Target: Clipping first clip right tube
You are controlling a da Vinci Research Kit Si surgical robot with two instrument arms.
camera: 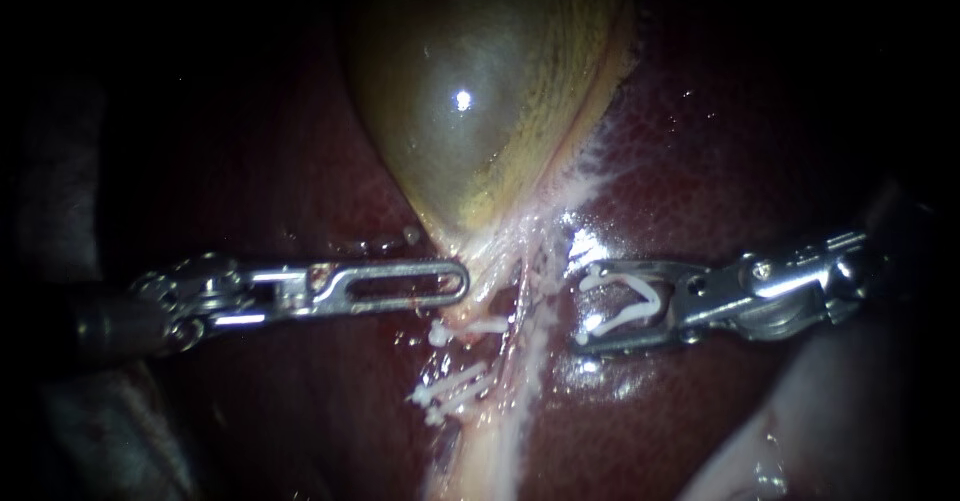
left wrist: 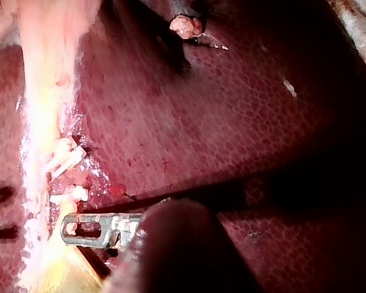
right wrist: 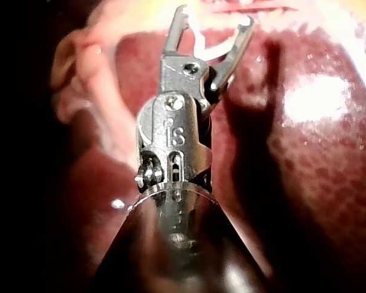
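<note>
The right tube [camera: 535, 351] is seen as a pale strand running down from the neck of the gallbladder, just beside the jaw tips of the right instrument and not yet touched by them. The liver [camera: 700, 161] fills most of the endoscope view as dark red, wet tissue. The gallbladder [camera: 470, 101], olive and glossy, is laid on it at the top and narrows to a point at the centre. The left instrument [camera: 455, 283] is brought in level from the left; its slotted jaws are seen lying together, with the tip resting against the pale tissue [camera: 480, 461] under the gallbladder's neck. The right instrument [camera: 577, 306] is brought in from the right with its jaws spread wide, and a white clip [camera: 625, 317] is held between them, touched by both. Further white clips [camera: 455, 381] are seen set across the pale tissue just left of the right tube, below the left instrument's tip.
</note>
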